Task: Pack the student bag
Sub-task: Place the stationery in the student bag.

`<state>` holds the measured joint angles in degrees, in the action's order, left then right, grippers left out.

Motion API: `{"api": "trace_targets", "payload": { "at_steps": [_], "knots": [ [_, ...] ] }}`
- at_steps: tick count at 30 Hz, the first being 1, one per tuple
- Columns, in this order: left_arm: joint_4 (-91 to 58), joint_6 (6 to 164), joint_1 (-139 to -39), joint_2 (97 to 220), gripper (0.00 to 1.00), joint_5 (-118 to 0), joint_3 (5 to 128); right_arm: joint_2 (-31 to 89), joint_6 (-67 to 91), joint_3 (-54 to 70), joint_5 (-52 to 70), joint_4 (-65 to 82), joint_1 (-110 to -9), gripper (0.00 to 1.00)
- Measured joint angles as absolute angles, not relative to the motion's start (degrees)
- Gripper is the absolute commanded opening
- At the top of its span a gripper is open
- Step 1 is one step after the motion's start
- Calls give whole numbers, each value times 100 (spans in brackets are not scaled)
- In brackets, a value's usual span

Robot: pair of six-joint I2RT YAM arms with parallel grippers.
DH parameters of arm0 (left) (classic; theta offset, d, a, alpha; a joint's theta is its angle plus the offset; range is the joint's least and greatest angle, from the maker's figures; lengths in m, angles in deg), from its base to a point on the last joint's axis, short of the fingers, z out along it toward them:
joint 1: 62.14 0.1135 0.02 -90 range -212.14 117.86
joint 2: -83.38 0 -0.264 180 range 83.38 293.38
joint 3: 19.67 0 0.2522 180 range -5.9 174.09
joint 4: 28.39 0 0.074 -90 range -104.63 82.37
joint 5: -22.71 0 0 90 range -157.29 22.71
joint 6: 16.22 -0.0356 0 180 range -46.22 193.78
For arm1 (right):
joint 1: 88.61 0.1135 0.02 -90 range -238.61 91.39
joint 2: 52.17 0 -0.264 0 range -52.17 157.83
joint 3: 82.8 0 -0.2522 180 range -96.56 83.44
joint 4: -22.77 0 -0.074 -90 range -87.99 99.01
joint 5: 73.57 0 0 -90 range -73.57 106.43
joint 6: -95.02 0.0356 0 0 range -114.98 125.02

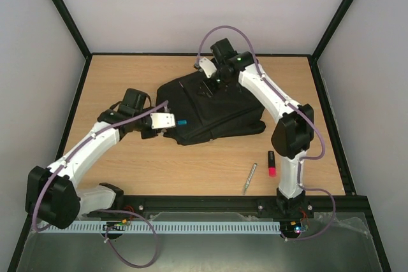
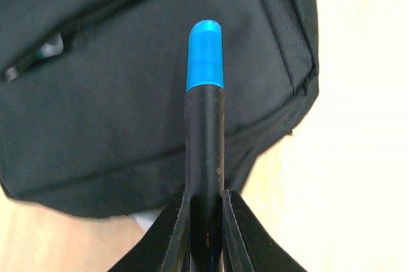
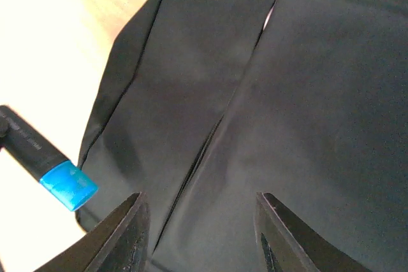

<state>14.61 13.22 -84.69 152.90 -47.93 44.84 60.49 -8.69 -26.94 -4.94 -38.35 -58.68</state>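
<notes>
The student bag (image 1: 217, 111), a large black soft fabric backpack, lies flat near the middle of the light wooden table (image 1: 159, 164). The right gripper (image 3: 201, 237) hovers over the bag's far part with its jaws open and empty, straddling a fold in the fabric; whether it touches the fabric cannot be told. The left gripper (image 2: 205, 246) sits at the bag's near-left edge, jaws closed on a black cylindrical marker with a blue cap (image 2: 205, 119), the cap pointing over the bag's panel. A zip slit (image 2: 57, 42) beside the cap shows only a narrow gap. Risk: because the slit is narrow and nothing holds it apart, the marker may butt against closed fabric, then slip in the jaws or push the soft bag across the table. Risk: both grippers work over the same bag, so a converging move may bring them into contact. Near-right of the bag, well apart from it, lie a slim silver pen (image 1: 249, 178) and a short black marker with a red end (image 1: 271, 164). Bare table lies left of and nearer than the bag; the black frame rail (image 1: 140, 54) runs closest behind it.
</notes>
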Motion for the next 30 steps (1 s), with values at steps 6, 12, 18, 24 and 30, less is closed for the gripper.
{"api": "trace_targets", "payload": {
  "at_steps": [6,12,18,24,30],
  "knots": [
    [2025,2238,-7800,15392,2,-4581,4527,6659,-563,-3178,136,-3463,-5618,52],
    [2153,3147,-7149,15698,2,-3976,4702,7199,-546,-3234,695,-3384,-5455,56],
    [2088,4314,-6613,16487,2,-2890,5229,7312,-541,-3245,929,-3264,-5356,64],
    [2178,5090,-6602,17130,2,-2063,5631,7522,-515,-3306,1351,-3159,-5184,52],
    [2188,5604,-6563,17574,2,-1757,5813,7605,-467,-3306,1930,-3057,-5116,11]
  ]
}}
